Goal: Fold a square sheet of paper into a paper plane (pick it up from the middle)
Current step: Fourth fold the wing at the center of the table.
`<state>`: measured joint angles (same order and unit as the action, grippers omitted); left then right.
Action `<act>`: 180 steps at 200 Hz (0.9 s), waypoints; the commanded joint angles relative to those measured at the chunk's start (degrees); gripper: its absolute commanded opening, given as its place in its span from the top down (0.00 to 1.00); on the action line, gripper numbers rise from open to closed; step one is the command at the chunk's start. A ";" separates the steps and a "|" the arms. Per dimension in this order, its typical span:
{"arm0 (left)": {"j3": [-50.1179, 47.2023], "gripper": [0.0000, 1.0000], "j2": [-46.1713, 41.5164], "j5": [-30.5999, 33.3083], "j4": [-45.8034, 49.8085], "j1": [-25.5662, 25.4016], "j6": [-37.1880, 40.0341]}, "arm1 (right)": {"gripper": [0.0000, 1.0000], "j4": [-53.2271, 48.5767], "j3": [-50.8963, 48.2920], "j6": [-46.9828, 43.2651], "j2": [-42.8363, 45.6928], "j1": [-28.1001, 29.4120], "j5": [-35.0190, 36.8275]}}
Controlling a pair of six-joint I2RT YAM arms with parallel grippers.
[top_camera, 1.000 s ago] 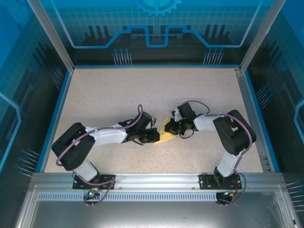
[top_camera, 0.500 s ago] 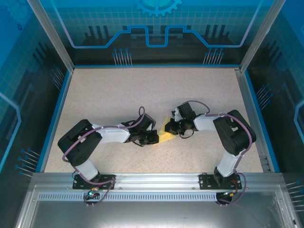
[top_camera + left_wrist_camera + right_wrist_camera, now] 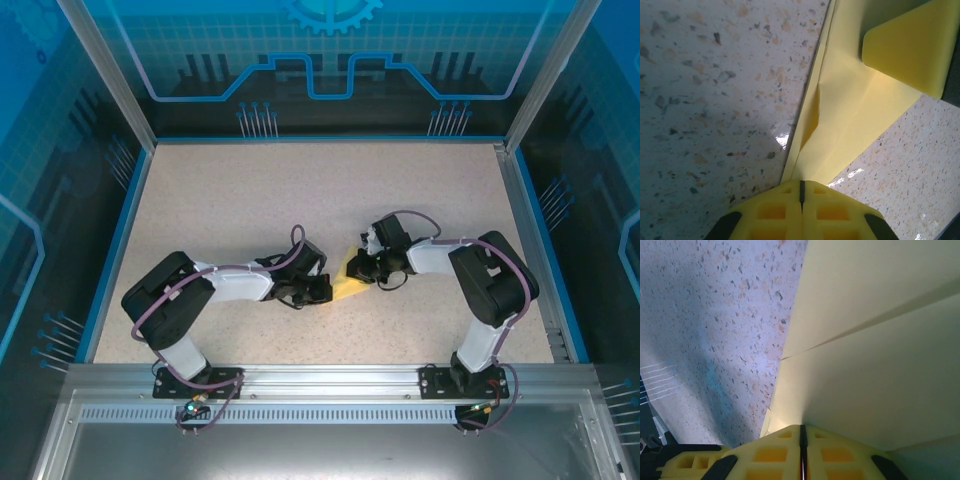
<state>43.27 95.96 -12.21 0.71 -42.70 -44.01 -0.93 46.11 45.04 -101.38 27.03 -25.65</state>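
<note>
Folded sheet of paper [image 3: 351, 287] lies, seen from above, on the speckled table [image 3: 250, 200] a little nearer than its middle, between our two claws. The left gripper [image 3: 325, 291] meets its left edge and the right gripper [image 3: 362, 268] its far right edge. From the left wrist we see that claw's pads pressed together on a creased corner of the paper, and a yellow finger [image 3: 910, 50] of the other claw at the far end. From the right wrist we see its pads clamped on the paper's edge.
</note>
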 commanded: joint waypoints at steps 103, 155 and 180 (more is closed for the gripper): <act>-3.35 1.00 0.63 1.58 1.24 0.34 -1.57 | 0.93 0.72 -3.39 1.86 7.36 9.28 5.08; -3.24 1.00 0.88 1.83 1.62 0.34 -2.77 | 0.94 3.43 -2.82 3.36 2.06 11.02 3.25; -3.23 1.00 0.72 1.89 1.84 0.39 -3.01 | 0.95 3.19 -2.37 3.04 0.92 10.86 3.72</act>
<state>41.87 95.72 -12.23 -1.65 -42.63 -46.09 1.67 43.11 47.64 -98.70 37.15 -21.45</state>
